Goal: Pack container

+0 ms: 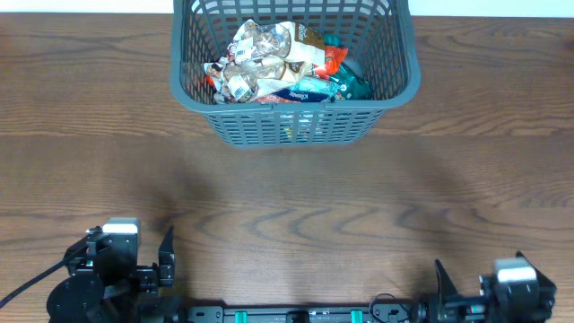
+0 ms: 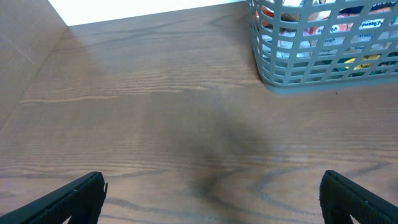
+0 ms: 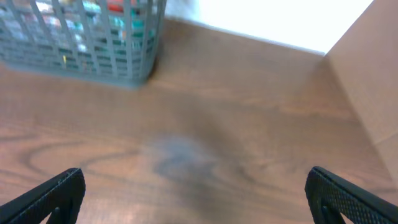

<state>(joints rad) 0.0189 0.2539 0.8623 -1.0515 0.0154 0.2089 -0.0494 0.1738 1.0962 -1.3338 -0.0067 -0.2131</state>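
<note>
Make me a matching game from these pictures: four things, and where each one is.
Things:
1 basket
2 snack packets
3 left arm
4 right arm

Places:
A near right corner, jaws open
B far side of the table, middle
C near left corner, jaws open
D heaped in the basket

Pairs: 1-B, 2-D, 3-C, 4-A

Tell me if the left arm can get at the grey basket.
Probably yes: only bare table lies between the open left gripper and the basket; whether it reaches that far is unclear.
</note>
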